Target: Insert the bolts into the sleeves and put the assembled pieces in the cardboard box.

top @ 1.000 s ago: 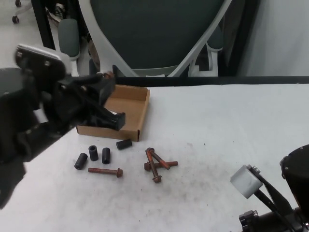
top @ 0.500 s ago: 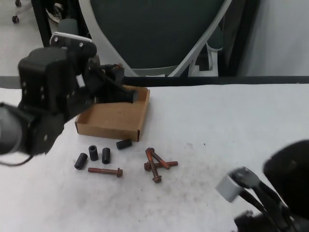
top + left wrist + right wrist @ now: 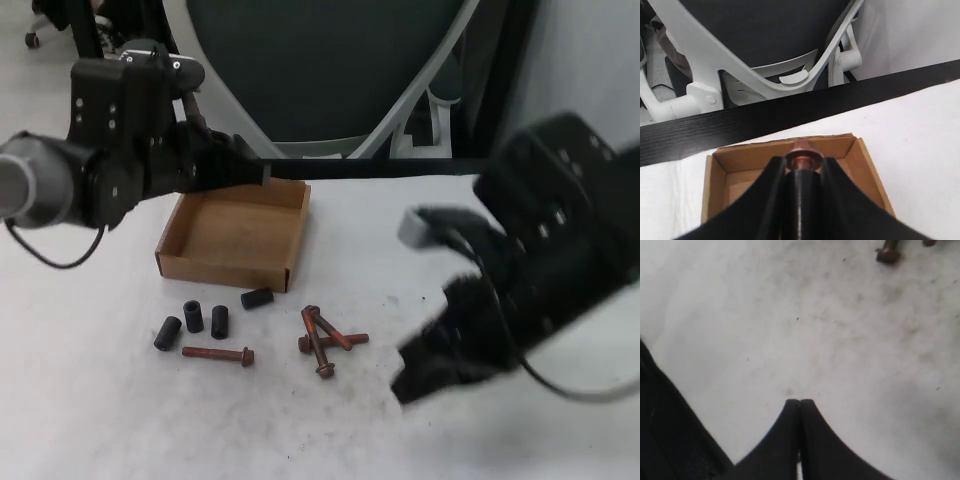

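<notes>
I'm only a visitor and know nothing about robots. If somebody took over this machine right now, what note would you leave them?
Left gripper: shut on an assembled piece, a bolt in its sleeve, held above the cardboard box.
Right gripper: shut, empty, above the bench.
On the bench in front of the box: four loose sleeves and four loose bolts, one alone, three crossed in a pile.
Done: one piece assembled; the box looks empty.
Left: release that piece into the box, then assemble and box the other four.
</notes>
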Robot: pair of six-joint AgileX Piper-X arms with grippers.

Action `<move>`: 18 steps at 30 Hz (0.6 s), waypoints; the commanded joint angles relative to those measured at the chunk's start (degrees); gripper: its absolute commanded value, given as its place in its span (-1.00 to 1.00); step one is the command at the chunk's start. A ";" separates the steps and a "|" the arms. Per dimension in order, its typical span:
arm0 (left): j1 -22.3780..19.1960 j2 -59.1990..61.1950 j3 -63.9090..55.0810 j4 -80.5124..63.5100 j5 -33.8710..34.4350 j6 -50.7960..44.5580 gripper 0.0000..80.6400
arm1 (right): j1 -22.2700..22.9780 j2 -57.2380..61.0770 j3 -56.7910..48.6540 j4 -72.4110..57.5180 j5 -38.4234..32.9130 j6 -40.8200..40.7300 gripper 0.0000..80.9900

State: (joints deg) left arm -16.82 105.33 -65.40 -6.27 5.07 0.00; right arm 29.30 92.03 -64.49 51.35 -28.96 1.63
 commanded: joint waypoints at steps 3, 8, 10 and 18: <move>0.26 3.46 -4.27 1.92 1.79 -1.47 -0.98 | -0.94 3.82 -7.05 2.91 0.79 -0.83 -1.00; 0.26 7.37 -6.11 3.46 2.37 -2.67 -0.98 | -0.97 9.89 -14.31 5.94 0.79 -0.83 -1.00; 0.26 8.53 -6.41 3.46 2.37 -2.67 -0.98 | -0.97 11.48 -16.04 6.34 0.58 -0.70 -1.00; 0.26 12.74 -6.53 -0.55 2.26 -2.67 -0.98 | -0.97 14.57 -19.19 5.22 -0.62 -0.31 -1.00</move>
State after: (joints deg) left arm -16.67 117.72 -71.07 -4.73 7.12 -2.53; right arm 28.53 106.59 -82.91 56.63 -28.57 1.53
